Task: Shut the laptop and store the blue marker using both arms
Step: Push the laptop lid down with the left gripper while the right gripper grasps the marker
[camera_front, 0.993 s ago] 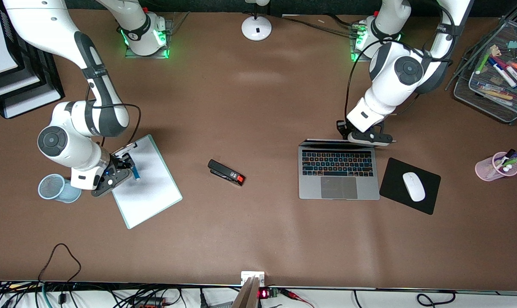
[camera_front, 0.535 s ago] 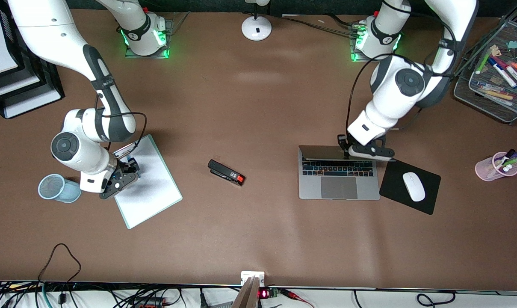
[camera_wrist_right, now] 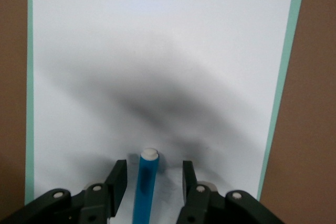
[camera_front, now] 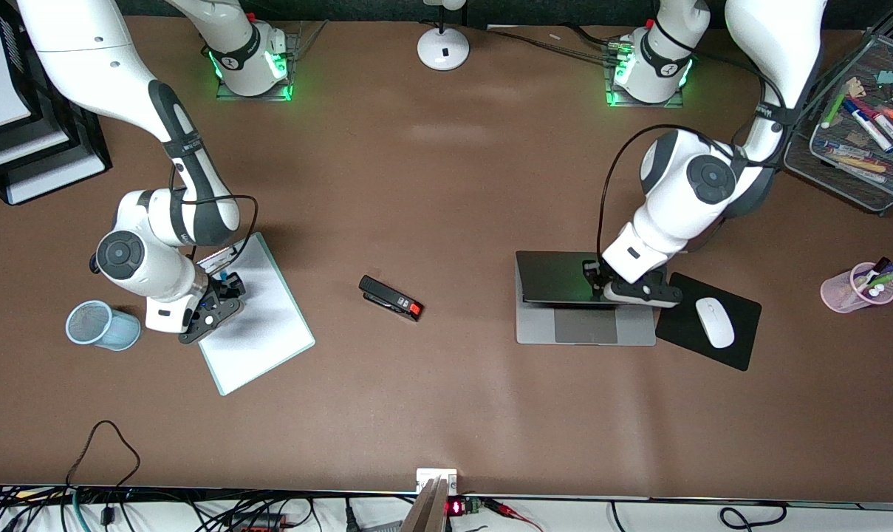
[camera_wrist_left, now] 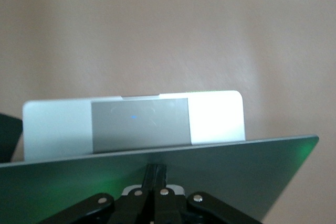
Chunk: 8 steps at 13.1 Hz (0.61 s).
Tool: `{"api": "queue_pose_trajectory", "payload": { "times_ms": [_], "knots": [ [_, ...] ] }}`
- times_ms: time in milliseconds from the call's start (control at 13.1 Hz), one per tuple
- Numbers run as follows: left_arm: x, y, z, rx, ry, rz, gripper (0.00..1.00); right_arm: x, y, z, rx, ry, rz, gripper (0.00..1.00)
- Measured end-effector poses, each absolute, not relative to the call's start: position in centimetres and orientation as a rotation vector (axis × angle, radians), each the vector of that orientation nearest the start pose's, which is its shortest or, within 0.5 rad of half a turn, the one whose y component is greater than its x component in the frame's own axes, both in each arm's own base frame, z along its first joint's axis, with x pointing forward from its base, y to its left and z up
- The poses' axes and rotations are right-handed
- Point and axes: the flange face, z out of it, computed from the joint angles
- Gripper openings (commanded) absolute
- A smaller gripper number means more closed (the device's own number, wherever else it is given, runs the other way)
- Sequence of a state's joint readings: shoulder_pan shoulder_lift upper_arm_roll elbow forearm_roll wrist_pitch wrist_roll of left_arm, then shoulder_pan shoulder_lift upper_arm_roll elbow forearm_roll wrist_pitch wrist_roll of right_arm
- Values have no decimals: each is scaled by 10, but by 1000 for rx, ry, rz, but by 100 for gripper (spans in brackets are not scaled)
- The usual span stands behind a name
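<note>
Blue mesh makes up the little cup that stands upright near the right arm's end of the table. Just beside it sits a white board with a green edge. The right gripper is low over that board. Its fingers stand apart, one on each side of the blue marker, and a gap shows on both sides, so they are not touching it. The marker lies flat on the board with its white end pointing away from the gripper. In the front view the gripper hides almost all of the marker.

A black stapler with a red tip lies alone in the middle of the table.

Toward the left arm's end is the laptop. Its dark lid leans far down over the keys, so the keys are hidden and only the grey touchpad part shows. The left gripper presses on the lid with its fingers squeezed tight together, holding nothing. The gripper covers part of the lid in the left wrist view.

Next to the laptop a white mouse rests on a black mouse pad. A pink cup of pens stands near the table's end.
</note>
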<state>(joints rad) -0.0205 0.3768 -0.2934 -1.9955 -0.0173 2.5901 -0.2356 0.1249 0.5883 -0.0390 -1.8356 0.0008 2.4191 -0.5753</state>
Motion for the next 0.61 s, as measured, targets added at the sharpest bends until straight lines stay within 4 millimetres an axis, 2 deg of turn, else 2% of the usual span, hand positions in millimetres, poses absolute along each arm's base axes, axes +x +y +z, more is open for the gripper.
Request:
{"api": "queue_pose_trajectory", "payload": {
  "times_ms": [153, 611],
  "knots": [
    [611, -181, 283, -3304, 37, -327, 0, 643, 57, 203, -2986, -1035, 22, 47],
    [619, -184, 235, -3333, 7, -378, 0, 642, 57, 193, -2983, -1035, 36, 42]
  ]
}}
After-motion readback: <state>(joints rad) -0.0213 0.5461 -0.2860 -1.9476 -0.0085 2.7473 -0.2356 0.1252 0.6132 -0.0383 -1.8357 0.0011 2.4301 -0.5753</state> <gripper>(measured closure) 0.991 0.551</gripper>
